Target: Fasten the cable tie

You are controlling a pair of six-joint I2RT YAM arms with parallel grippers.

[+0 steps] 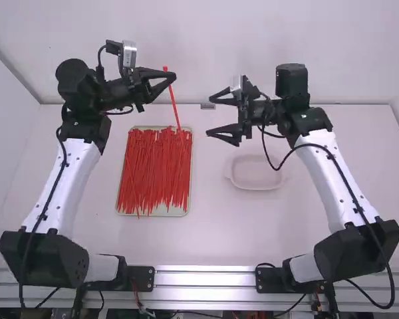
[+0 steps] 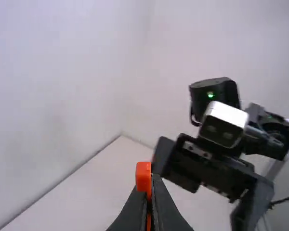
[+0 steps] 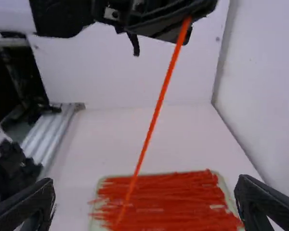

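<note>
1. Closest to me, the tray [image 1: 179, 212] sits on the white table [image 1: 253, 226] in front of the left arm. It's loaded with a heap of red cable ties [image 1: 156, 169], all lying lengthwise away from me.
2. Right of it, in front of the right arm, there's a shallow clear bowl [image 1: 256, 187], near the tray but not touching it.
3. A bit further back, the right gripper [image 1: 211, 115] is up in the air beyond the gap between tray and bowl. Its fingers are spread wide with nothing between them, and it points over toward the left arm's side.
4. Further still, the left gripper [image 1: 167, 78] is up high over the tray's far end, fingers pressed together on a single cable tie [image 1: 173, 106], pinching it near its top end.
5. That tie slants down from the pinch to the far end of the heap. I honestly can't tell if its tip touches the pile. It's apart from the right gripper's fingers.
6. Behind everything is the plain white wall [image 1: 253, 40].
</note>
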